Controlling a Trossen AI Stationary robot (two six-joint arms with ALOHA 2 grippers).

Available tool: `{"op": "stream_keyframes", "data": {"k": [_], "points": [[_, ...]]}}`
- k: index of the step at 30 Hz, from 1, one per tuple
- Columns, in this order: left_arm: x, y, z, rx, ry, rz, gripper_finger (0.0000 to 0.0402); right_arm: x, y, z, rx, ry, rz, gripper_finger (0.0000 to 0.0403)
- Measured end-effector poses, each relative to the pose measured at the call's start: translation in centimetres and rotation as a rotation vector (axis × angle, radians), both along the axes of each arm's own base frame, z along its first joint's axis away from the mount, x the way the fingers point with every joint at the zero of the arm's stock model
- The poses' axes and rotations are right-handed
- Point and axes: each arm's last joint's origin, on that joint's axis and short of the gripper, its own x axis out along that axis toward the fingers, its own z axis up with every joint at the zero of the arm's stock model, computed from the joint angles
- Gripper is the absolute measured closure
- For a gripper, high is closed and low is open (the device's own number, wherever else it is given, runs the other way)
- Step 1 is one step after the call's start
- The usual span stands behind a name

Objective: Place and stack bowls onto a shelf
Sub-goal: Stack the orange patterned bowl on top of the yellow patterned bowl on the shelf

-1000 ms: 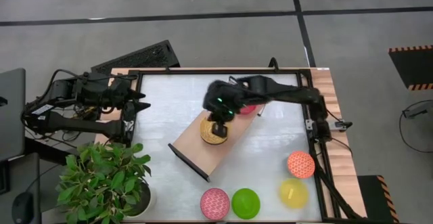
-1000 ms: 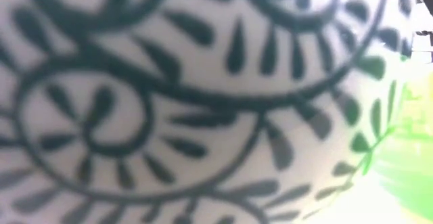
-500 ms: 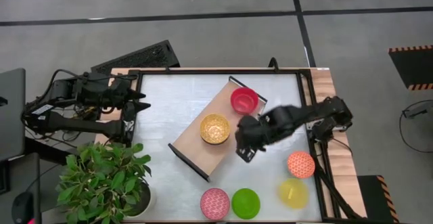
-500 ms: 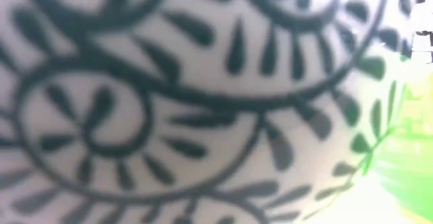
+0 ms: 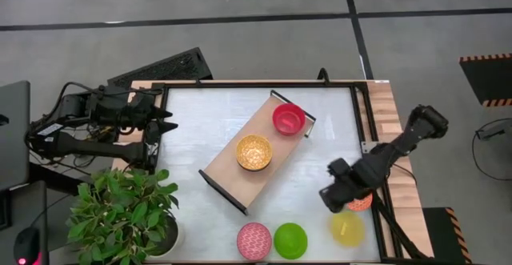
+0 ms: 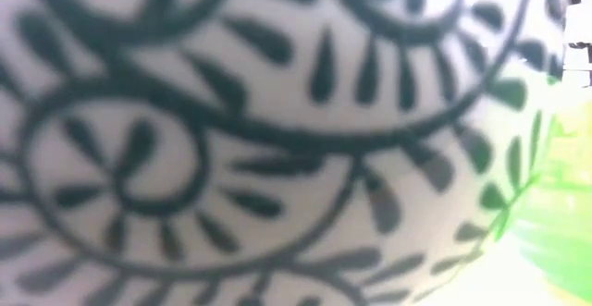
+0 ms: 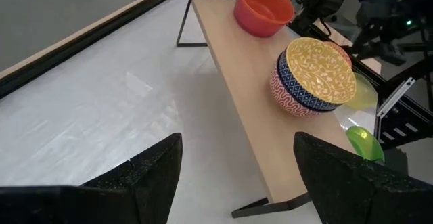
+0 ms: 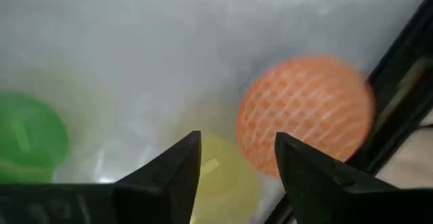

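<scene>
I am holding the right gripper (image 5: 339,194), fingers parted and empty, above the table's near right corner, just beside the orange bowl (image 8: 306,113), judged the next pick. Yellow (image 5: 347,228), green (image 5: 290,240) and pink (image 5: 254,241) bowls are waiting along the near edge. The shelf (image 5: 228,167) is lying diagonally mid-table, carrying a red bowl (image 5: 290,118) and a yellow-topped stack (image 7: 312,76). The left gripper (image 7: 235,176) is parked open at the left edge.

Right claw (image 8: 233,158) fingers spread, nothing between them, above white tabletop (image 8: 169,41). Orange lattice bowl (image 8: 306,112) right side up just ahead, yellow bowl (image 8: 220,173) beside it, green bowl (image 8: 30,139) farther off.
</scene>
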Motion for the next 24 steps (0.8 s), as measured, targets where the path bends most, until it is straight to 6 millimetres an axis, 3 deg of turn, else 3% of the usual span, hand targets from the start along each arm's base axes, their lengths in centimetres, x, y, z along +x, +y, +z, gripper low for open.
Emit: {"op": "stream_keyframes", "data": {"k": [8, 16, 19, 24], "points": [[0.0, 0.0, 0.0, -0.010, -0.004, 0.007, 0.0132, -2.3, 1.2, -4.8, 0.080, -0.043, -0.090, 0.0194], [0.0, 0.1, 0.0, -0.012, -0.007, 0.032, 0.0132, -2.6, 1.0, -8.5, 0.056, 0.010, -0.097, 0.0202], [0.0, 0.1, 0.0, -0.014, -0.007, 0.033, 0.0132, -2.2, 0.9, -8.8, 0.066, 0.028, -0.093, 0.0234], [0.0, 0.1, 0.0, -0.012, -0.007, 0.037, 0.0132, -1.8, 0.5, -8.8, 0.073, 0.018, -0.054, 0.0347]]}}
